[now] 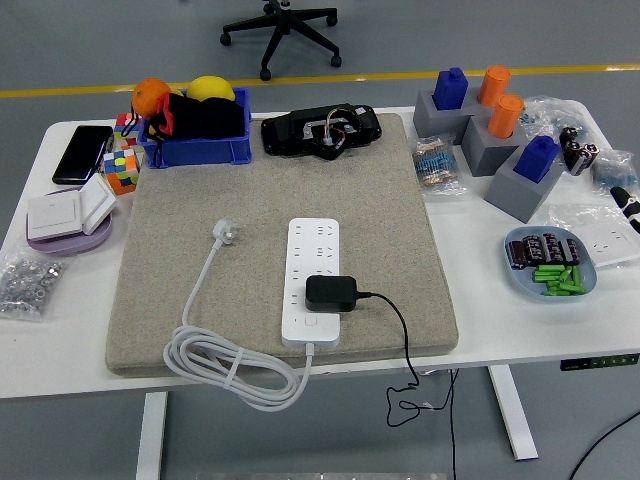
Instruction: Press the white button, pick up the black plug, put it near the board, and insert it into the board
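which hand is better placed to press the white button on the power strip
Right, probably. Only the right hand shows, just at the table's right edge; the left arm is out of view. The button sits at the near end of the power strip, beside the black plug, so it is a long reach.

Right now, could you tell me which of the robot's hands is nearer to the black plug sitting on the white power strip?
The right hand, barely in view at the table's far right edge, well away from the black plug on the white power strip. The left hand is out of view.
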{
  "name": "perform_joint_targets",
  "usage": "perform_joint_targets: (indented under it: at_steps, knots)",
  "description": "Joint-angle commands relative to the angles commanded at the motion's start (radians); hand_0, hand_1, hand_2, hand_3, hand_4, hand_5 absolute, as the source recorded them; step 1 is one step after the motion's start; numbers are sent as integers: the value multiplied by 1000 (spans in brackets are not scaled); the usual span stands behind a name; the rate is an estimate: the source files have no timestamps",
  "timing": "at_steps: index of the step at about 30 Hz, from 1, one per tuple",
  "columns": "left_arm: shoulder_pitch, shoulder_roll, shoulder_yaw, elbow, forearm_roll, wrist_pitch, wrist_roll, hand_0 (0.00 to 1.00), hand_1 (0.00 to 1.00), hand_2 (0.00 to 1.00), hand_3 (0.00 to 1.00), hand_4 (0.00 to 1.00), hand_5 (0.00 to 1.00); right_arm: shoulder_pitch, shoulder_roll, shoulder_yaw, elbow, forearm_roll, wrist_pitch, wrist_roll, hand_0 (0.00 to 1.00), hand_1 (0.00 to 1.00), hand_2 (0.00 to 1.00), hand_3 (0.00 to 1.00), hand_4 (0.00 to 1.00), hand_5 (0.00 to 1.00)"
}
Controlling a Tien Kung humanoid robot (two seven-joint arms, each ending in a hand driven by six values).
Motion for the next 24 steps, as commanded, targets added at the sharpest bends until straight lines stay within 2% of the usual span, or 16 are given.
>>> perform_joint_targets:
  at_steps: [24]
  knots:
    - [14,8,1,0,8,-2,3,466,497,510,578,571,273,-33,11,29,2,0,4,-6,784,723,713,745,978,526]
